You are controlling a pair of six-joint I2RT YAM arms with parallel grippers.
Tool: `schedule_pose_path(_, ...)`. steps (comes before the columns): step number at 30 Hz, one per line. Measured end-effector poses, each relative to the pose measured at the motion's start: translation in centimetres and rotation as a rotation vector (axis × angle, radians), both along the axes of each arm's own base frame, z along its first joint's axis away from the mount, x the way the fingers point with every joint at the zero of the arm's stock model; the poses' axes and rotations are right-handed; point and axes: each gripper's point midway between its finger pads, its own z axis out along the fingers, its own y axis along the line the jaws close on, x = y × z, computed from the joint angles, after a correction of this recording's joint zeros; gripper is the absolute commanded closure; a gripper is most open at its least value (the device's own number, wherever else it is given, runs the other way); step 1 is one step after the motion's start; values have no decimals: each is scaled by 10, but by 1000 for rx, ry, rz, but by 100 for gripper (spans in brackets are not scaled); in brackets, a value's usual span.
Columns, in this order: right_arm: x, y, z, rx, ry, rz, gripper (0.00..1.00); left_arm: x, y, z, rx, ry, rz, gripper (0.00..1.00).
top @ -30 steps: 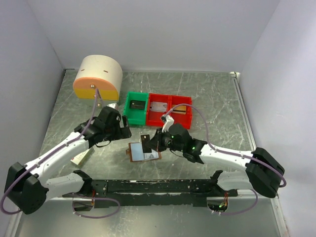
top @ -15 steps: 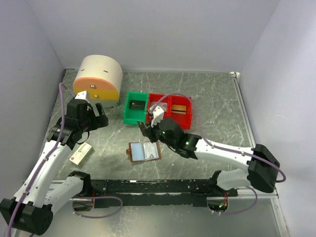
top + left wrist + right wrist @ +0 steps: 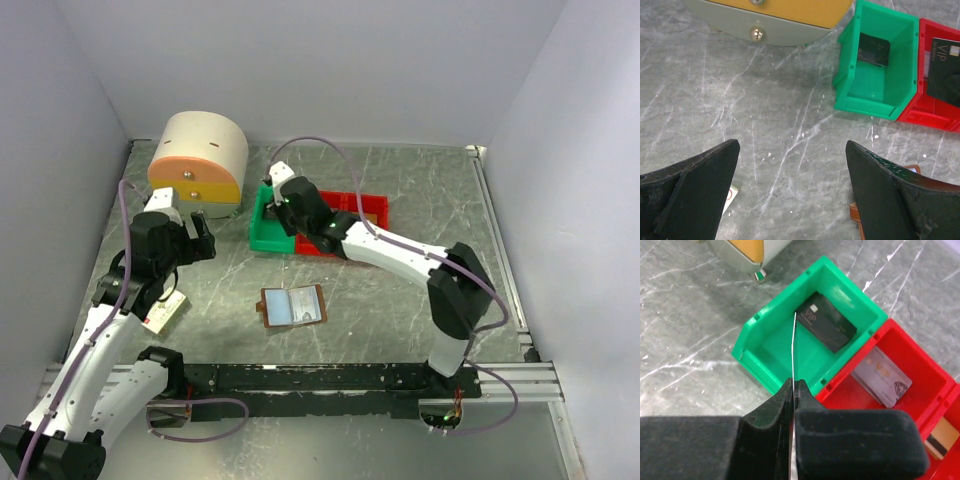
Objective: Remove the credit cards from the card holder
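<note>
Grey marble table (image 3: 420,200). The left gripper (image 3: 790,170) hovers aside, jaws spread, leaving room. The right gripper (image 3: 792,386) hangs over a green bin (image 3: 772,347). The brown card holder (image 3: 292,307) lies open, well apart from both. The right jaws pinch a thin card (image 3: 794,340) edge-on, likely for dropping in.

My left arm (image 3: 97,328) rises near the tabletop's left edge, left jaws spread wide and tilted sideways. My right arm (image 3: 392,250) stretches from the near edge toward the far edge, right jaws pinched together on a thin card (image 3: 793,345) held edge-on.
</note>
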Motion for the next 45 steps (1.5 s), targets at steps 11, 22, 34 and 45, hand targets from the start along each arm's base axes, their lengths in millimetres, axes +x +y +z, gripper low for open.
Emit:
schedule_pose_path(11,46,29,-22,-169,-41,56,100,3,15,6,43,-33,73,1)
schedule_pose_path(22,71,33,-63,-388,-77,161,100,1,23,13,53,-61,107,1)
schedule_pose_path(34,101,31,-93,-568,-143,247,100,1,23,13,53,-61,106,2)
schedule_pose_path(45,115,19,-111,-682,-170,250,100,1,23,13,55,-61,106,2)
